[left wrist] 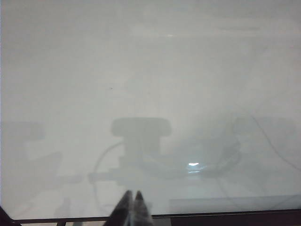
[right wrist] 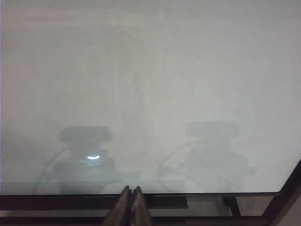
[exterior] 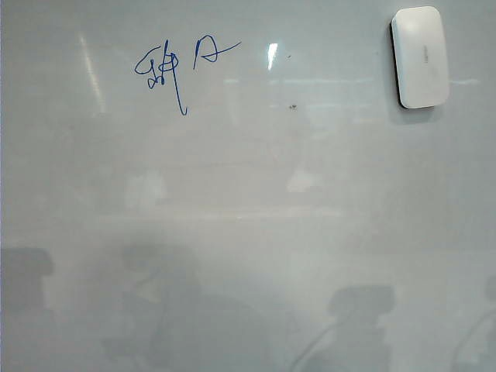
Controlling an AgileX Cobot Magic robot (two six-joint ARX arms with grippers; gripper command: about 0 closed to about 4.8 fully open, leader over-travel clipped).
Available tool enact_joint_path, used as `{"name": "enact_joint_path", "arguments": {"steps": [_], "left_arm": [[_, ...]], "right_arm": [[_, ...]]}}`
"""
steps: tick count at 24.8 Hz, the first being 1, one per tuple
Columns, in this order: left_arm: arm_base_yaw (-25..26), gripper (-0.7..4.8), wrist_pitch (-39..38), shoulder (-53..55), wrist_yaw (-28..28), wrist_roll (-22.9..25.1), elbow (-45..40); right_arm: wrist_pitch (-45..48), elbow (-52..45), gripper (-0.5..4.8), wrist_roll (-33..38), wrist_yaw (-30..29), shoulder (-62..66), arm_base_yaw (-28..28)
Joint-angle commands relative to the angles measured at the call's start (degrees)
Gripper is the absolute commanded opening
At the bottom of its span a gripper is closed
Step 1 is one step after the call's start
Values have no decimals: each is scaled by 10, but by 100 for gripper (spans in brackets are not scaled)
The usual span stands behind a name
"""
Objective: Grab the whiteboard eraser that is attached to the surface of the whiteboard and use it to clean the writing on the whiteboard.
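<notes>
the whiteboard (exterior: 248, 232) fills your whole exterior view, a glossy pale sheet that mirrors the rig in its lower half, so expect it to be slick under anything that drags across it; it looks rigid and should take a firm press. on it, in the upper left of that view, sits the writing (exterior: 174, 70), thin blue marker strokes, a looping character with a long tail and a smaller "a"-like shape just beside it. well apart from it, in the upper right corner of the exterior view, the whiteboard eraser (exterior: 420, 56) clings flat to the board, long axis running up and down the picture

you should judge the eraser as light and stiff, a smooth white plastic shell over a dark felt base. the shell is rounded and likely slippery, so take it across the narrow width, pads on the two long sides, low near the dark base where the walls are straighter. it probably holds on by a magnet, so tilt or slide it free rather than yank

your left gripper (left wrist: 132, 207) shows only its tips in the left wrist view, pressed together, holding nothing, near the board's edge. your right gripper (right wrist: 131, 205) is likewise closed tight and empty, over the board's edge, touching neither eraser nor writing
</notes>
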Motion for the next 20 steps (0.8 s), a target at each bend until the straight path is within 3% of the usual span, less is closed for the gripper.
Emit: {"name": "enact_joint_path", "arguments": {"steps": [1, 5, 8, 11, 13, 14, 16, 17, 20], "left_arm": [[0, -2, -3, 0, 2, 0, 0], [-2, -2, -3, 0, 3, -3, 0], [-3, -2, 30, 0, 7, -33, 3], [-12, -2, 69, 18, 24, -70, 74], [-24, -2, 28, 75, 117, -74, 210], [-33, -2, -31, 99, 170, -60, 286], [-45, -2, -119, 116, 221, -43, 362], [-57, -2, -214, 128, 263, -37, 428], [-65, -2, -321, 129, 304, -38, 506]], "right_arm": [[6, -4, -5, -1, 1, 0, 0], [6, -4, -5, -1, 1, 0, 0], [6, -4, -5, -1, 1, 0, 0], [6, -4, -5, -1, 1, 0, 0], [6, -4, -5, -1, 1, 0, 0], [6, -4, -5, -1, 1, 0, 0], [6, -4, -5, -1, 1, 0, 0], [6, -4, -5, -1, 1, 0, 0], [6, -4, -5, -1, 1, 0, 0]]}}
